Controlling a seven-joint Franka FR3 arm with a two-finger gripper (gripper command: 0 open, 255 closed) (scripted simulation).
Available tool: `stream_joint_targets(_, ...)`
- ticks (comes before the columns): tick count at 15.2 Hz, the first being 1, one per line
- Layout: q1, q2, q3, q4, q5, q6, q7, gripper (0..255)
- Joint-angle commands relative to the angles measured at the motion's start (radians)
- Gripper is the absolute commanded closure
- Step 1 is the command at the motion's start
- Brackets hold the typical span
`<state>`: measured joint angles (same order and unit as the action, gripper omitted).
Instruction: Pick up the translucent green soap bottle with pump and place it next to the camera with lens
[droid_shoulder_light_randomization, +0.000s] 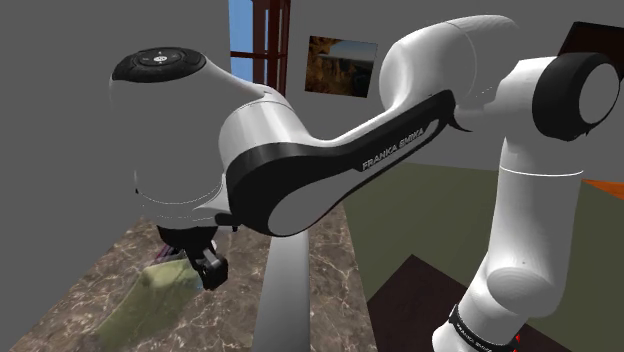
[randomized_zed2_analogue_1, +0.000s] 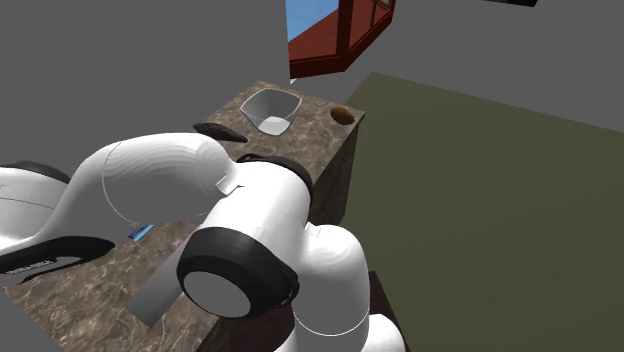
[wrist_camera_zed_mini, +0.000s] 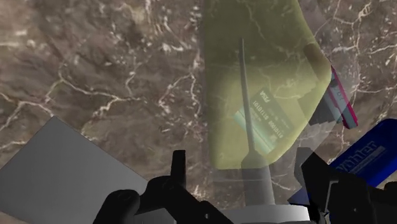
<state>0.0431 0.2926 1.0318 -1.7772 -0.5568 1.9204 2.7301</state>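
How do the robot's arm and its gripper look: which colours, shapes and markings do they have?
The arm has smooth, rounded white links with black bands at the joints. One black band carries the white lettering FRANKA EMIKA. A round black cap closes one joint. The gripper is all black, with two blocky fingers.

Light is flat, even and rather dim. The white arm (droid_shoulder_light_randomization: 262, 128) shades softly to grey underneath; the marbled counter (wrist_camera_zed_mini: 95, 76) is evenly lit; the arm's upper surfaces are brightest.
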Motion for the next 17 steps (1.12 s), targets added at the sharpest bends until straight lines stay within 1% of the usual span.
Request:
stream_joint_targets(1, -0.023, 0.03, -0.004, -0.034, 0.036, 0.005, -0.022, 0)
stream_joint_targets(3, -0.031, 0.015, 0.004, -0.028, 0.051, -0.008, -0.032, 0)
stream_joint_targets(4, -0.014, 0.035, -0.004, -0.011, 0.035, -0.016, -0.023, 0)
stream_joint_targets(5, 0.033, 0.068, -0.011, -0.018, 0.003, -0.01, 0.031, 0)
stream_joint_targets(9, 0.04, 0.03, 0.015, 0.068, 0.051, -0.112, 0.0, 0)
stream_joint_targets(17, 0.04, 0.03, 0.015, 0.068, 0.051, -0.112, 0.0, 0)
